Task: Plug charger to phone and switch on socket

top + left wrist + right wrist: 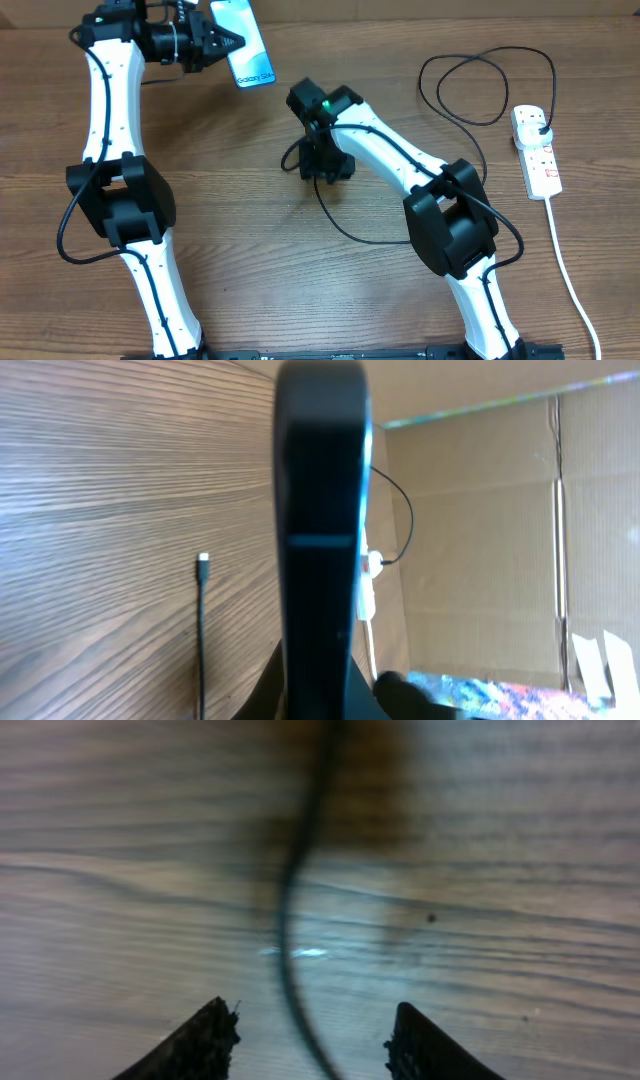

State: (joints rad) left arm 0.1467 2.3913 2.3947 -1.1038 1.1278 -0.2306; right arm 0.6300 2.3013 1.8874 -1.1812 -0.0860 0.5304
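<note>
blur is eating up much of the left wrist view: the phone [320,510] is showing only as a dark, slim slab seen edge-on, its ends running out of frame, and it is hiding part of the socket [368,575] far behind it. overhead is clearing that up: the left gripper [222,42] is clamping the phone at the table's far left, tilted, light-blue screen facing up, its upper end cut off by the frame edge. the charger [345,225] is lying as a thin black cable on the wood-grain table [250,250], looping wide on the right and ending in a white plug seated in the white, elongated socket, whose thick white cord [575,290] is trailing toward the near edge. from above, the right arm [400,160] is making the cable's free end hard to pick out; only the left wrist camera is catching the small connector tip [203,560] lying flat on the table. in the right wrist view the right gripper [312,1015] is hanging spread wide, with the cable passing between its fingers as a soft, out-of-focus dark line; whether it is touching them is impossible to say.
</note>
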